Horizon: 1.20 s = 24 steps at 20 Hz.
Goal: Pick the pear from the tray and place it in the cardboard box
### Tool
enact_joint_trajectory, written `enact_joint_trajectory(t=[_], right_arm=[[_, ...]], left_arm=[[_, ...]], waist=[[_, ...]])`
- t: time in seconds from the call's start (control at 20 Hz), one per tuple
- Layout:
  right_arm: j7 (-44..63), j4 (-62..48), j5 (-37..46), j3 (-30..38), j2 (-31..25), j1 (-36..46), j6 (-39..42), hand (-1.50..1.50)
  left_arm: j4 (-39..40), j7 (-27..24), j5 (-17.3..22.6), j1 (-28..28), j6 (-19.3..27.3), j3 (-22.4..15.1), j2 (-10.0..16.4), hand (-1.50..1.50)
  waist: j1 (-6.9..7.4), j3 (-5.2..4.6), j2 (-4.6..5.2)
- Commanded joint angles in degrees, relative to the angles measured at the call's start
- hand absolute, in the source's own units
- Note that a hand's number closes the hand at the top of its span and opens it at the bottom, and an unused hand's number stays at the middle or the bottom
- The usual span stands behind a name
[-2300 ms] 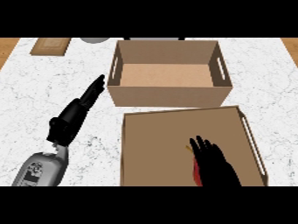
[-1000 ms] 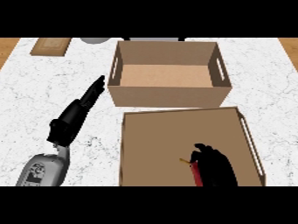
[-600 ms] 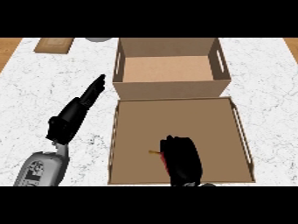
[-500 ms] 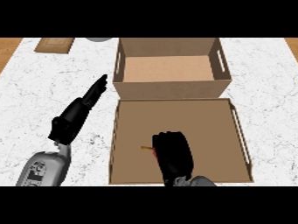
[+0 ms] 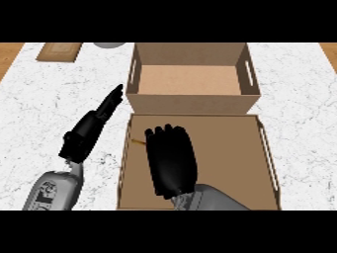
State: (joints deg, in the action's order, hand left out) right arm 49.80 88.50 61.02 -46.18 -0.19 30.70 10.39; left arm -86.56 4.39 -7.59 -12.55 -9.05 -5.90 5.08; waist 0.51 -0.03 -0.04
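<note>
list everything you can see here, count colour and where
cardboard box: 1, brown, open, far centre of the counter
tray: 1, brown, just in front of the box
pear: 1, only a thin brownish stem shows, over the tray's left part, rest hidden by the right hand
board: 1, wood brown, far left corner
round object: 1, grey, far edge, mostly cut off
counter: 1, white marbled
left hand: 1, black, fingers straight, left of the tray and the box
right hand: 1, black, curled over the pear
</note>
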Motion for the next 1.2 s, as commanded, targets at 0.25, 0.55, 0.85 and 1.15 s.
enact_joint_trajectory(t=[0.25, 0.55, 0.85, 1.15], right_arm=[[12.6, 20.1, -8.1, -1.7, 0.2, 9.6, 7.5, 1.5], [20.4, 24.0, -7.7, 3.2, 0.2, 15.8, 6.0, 1.5], [19.8, 22.1, -8.3, 11.8, 0.2, 18.3, 9.4, 1.5], [15.7, 9.2, -9.7, 19.8, 0.2, 27.5, 5.5, 1.5]], left_arm=[[0.5, 1.0, 0.2, -1.0, -0.2, 0.9, -0.3, 0.0], [0.8, -2.3, -0.1, 0.5, -0.5, 1.6, 0.6, 0.0], [-6.8, 2.9, -1.6, 5.0, 0.8, -2.2, -1.5, 0.0], [0.6, -0.1, -0.6, -0.6, -0.2, 1.4, -0.4, 0.0]], waist=[[-0.27, 0.0, -0.15], [-0.34, -0.03, -0.22], [-0.25, 0.02, -0.34], [-0.18, -0.03, 0.07]])
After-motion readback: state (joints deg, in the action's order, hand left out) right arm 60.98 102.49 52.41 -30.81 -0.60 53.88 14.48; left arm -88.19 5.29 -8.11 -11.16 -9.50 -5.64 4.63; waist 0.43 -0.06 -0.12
